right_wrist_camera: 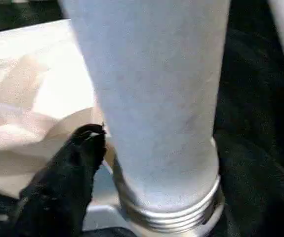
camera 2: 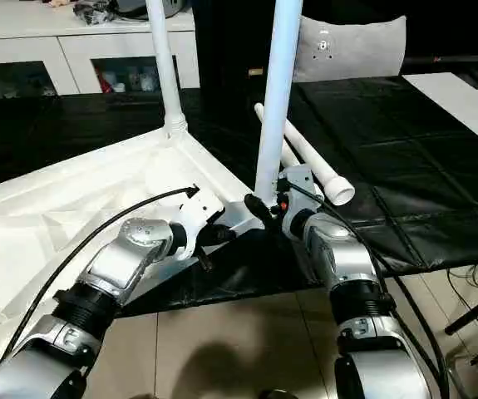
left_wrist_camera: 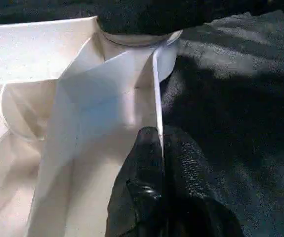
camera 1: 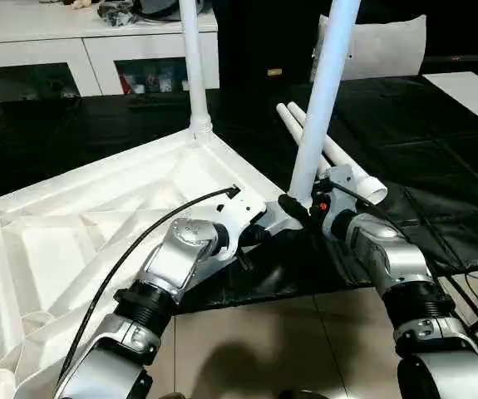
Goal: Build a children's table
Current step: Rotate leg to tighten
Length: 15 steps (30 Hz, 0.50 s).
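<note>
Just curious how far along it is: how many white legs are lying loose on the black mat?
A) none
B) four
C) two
C: two loose legs lie side by side on the black mat, while two others stand upright in the tabletop.

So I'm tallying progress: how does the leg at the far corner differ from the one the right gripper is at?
The far corner leg stands alone. The near leg leans slightly; the right wrist view shows threads exposed at its base, and the right gripper is at it. Both are white tubes rising from the tabletop.
</note>
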### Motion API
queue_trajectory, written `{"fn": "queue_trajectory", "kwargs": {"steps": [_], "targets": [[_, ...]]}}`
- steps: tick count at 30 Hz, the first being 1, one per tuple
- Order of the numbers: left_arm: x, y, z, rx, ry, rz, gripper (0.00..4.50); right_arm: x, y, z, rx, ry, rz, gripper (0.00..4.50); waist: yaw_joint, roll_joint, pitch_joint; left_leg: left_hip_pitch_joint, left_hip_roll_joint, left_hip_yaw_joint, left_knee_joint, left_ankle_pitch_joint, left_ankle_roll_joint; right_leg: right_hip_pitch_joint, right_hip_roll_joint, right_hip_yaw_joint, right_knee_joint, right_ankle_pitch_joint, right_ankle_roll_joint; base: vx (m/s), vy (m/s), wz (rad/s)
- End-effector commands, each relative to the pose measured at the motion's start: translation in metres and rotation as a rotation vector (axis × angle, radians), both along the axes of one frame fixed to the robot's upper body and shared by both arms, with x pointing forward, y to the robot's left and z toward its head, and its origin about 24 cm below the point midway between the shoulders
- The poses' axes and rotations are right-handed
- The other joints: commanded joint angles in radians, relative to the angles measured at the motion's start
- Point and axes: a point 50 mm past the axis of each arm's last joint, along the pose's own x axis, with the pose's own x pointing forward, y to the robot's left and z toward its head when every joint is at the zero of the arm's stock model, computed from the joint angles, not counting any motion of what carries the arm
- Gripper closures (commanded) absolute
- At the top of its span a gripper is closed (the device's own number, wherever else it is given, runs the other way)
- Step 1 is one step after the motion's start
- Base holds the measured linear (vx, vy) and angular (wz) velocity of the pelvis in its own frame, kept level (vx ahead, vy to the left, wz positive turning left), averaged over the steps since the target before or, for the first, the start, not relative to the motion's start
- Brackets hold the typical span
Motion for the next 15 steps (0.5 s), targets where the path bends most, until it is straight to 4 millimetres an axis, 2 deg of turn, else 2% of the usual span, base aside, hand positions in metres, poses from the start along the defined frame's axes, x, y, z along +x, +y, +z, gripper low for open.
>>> {"fn": "queue_trajectory", "kwargs": {"steps": [1, 3, 4, 8, 9, 10, 11, 12, 14, 15], "targets": [[0.002, -0.005, 0.013, -0.007, -0.077, -0.072, 4.50, -0.009, 0.010, -0.001, 0.034, -0.018, 0.134, 0.43, 0.005, -0.017, -0.065, 0.010, 0.010, -0.005, -0.073, -0.349, 0.067, 0.043, -0.052, 0.030, -0.093, -0.528, -0.076, 0.000, 0.000, 0.00], [0.004, 0.000, 0.013, -0.008, -0.086, -0.095, 4.50, -0.015, 0.002, 0.002, 0.024, -0.051, 0.199, 0.26, 0.010, -0.015, -0.067, 0.009, 0.014, -0.004, -0.074, -0.327, 0.072, 0.043, -0.053, 0.035, -0.088, -0.493, -0.089, 0.000, 0.000, 0.00], [0.003, 0.006, 0.012, 0.002, -0.090, -0.154, 4.50, -0.019, -0.013, 0.005, 0.016, -0.065, 0.221, 0.20, 0.019, -0.016, -0.068, 0.006, 0.013, -0.003, -0.073, -0.296, 0.082, 0.046, -0.052, 0.039, -0.081, -0.448, -0.106, 0.000, 0.000, 0.00], [0.000, 0.013, 0.010, 0.030, -0.085, -0.265, 4.50, -0.026, -0.031, 0.009, -0.024, -0.068, 0.289, 0.04, 0.029, -0.016, -0.074, 0.001, 0.017, 0.000, -0.071, -0.245, 0.093, 0.053, -0.054, 0.048, -0.060, -0.348, -0.151, 0.000, 0.000, 0.00], [-0.002, 0.015, 0.009, 0.036, -0.078, -0.299, 4.50, -0.029, -0.035, 0.011, -0.040, -0.066, 0.323, 0.04, 0.036, 0.001, -0.074, 0.003, 0.019, 0.000, -0.071, -0.230, 0.093, 0.052, -0.054, 0.050, -0.056, -0.323, -0.166, 0.000, 0.000, 0.00], [-0.003, 0.017, 0.009, 0.039, -0.074, -0.325, 4.50, -0.030, -0.037, 0.012, -0.049, -0.068, 0.344, 0.04, 0.037, -0.008, -0.076, 0.003, 0.021, 0.002, -0.069, -0.218, 0.095, 0.053, -0.052, 0.051, -0.054, -0.285, -0.179, 0.000, 0.000, 0.00], [-0.004, 0.018, 0.009, 0.042, -0.072, -0.347, 4.50, -0.031, -0.039, 0.014, -0.056, -0.068, 0.358, 0.04, 0.041, -0.009, -0.077, 0.005, 0.021, 0.003, -0.068, -0.215, 0.097, 0.054, -0.052, 0.051, -0.052, -0.271, -0.187, 0.000, 0.000, 0.00], [-0.008, 0.021, 0.008, 0.054, -0.064, -0.409, 4.50, -0.034, -0.043, 0.018, -0.072, -0.067, 0.402, 0.04, 0.048, 0.001, -0.077, 0.006, 0.021, 0.004, -0.068, -0.214, 0.100, 0.054, -0.051, 0.051, -0.051, -0.255, -0.197, 0.000, 0.000, 0.00], [-0.011, 0.024, 0.007, 0.076, -0.050, -0.465, 4.50, -0.038, -0.046, 0.021, -0.104, -0.071, 0.466, 0.04, 0.055, -0.005, -0.079, 0.003, 0.023, 0.005, -0.066, -0.194, 0.105, 0.057, -0.052, 0.053, -0.044, -0.238, -0.202, 0.000, 0.000, 0.00], [-0.012, 0.024, 0.007, 0.083, -0.049, -0.483, 4.50, -0.039, -0.046, 0.021, -0.109, -0.070, 0.482, 0.04, 0.060, -0.004, -0.080, 0.002, 0.022, 0.004, -0.065, -0.186, 0.107, 0.058, -0.053, 0.053, -0.042, -0.235, -0.203, 0.000, 0.000, 0.00]]}}
